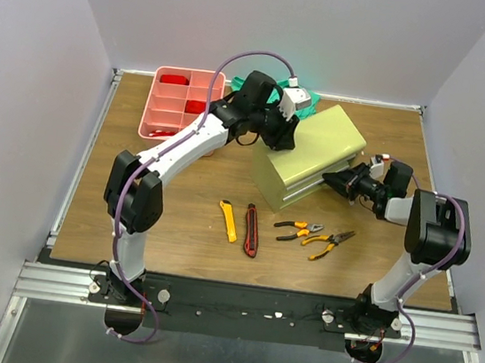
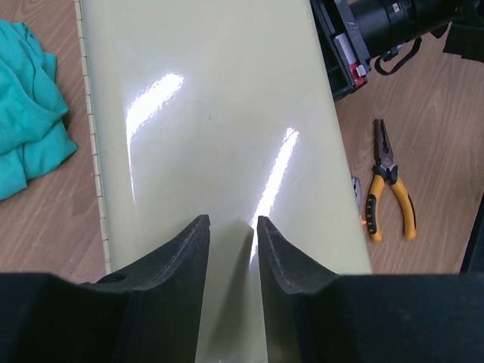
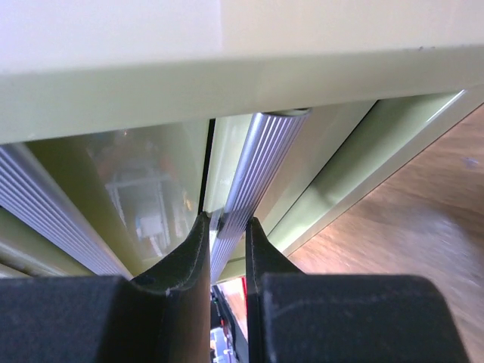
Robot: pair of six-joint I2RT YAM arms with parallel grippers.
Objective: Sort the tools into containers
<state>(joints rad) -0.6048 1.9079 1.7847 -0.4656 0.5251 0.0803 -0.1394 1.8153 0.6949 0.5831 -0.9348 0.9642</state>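
Note:
The olive-green chest (image 1: 315,142) stands mid-table. My left gripper (image 1: 282,135) rests its tips on the chest's lid (image 2: 219,98), and in the left wrist view the gripper (image 2: 233,221) has its jaws slightly apart with nothing between them. My right gripper (image 1: 334,181) is at the chest's front, and in the right wrist view it (image 3: 225,219) is shut on a ribbed silver drawer handle (image 3: 261,166). A yellow utility knife (image 1: 229,220), a red-black utility knife (image 1: 251,230) and two orange-handled pliers (image 1: 298,231) (image 1: 329,243) lie on the table before the chest. The pink tray (image 1: 181,102) is at the back left.
A green cloth (image 1: 283,87) lies behind the chest, also showing in the left wrist view (image 2: 30,113). One pair of pliers (image 2: 389,181) lies right beside the chest. White walls close the table on three sides.

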